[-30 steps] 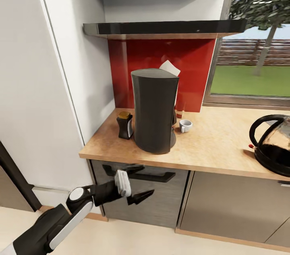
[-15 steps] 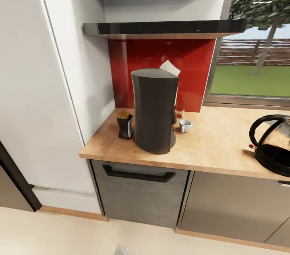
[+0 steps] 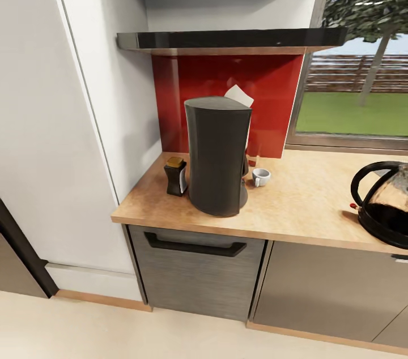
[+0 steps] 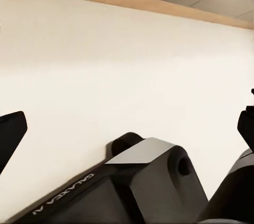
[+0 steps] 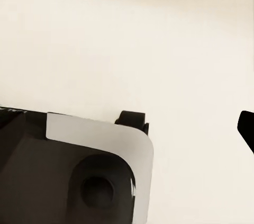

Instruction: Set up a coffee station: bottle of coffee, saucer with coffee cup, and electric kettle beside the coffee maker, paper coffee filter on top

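Observation:
On the kitchen countertop (image 3: 306,200) stands the coffee maker (image 3: 218,155), tall and dark. A white paper coffee filter (image 3: 239,95) shows at its top rear edge. The bottle of coffee (image 3: 175,176) stands just left of the machine, and the coffee cup (image 3: 260,176) just right of it. The electric kettle (image 3: 384,203) sits at the right edge, partly cut off. The kitchen shelf (image 3: 232,39) hangs above. The saucer is hidden or out of view. My left gripper (image 4: 127,128) is open over pale floor, with its fingertips (image 4: 10,134) far apart. On my right gripper (image 5: 132,91), also open, one fingertip (image 5: 246,127) shows.
A grey drawer with a black handle (image 3: 195,246) sits under the counter. A white tall cabinet (image 3: 62,121) stands to the left and a window (image 3: 357,93) to the right. A wooden plinth (image 4: 148,4) runs along the cabinet base above the pale floor.
My left arm, which reached up in front of the drawer one second ago, has dropped out of the head view. Nothing on the counter has moved.

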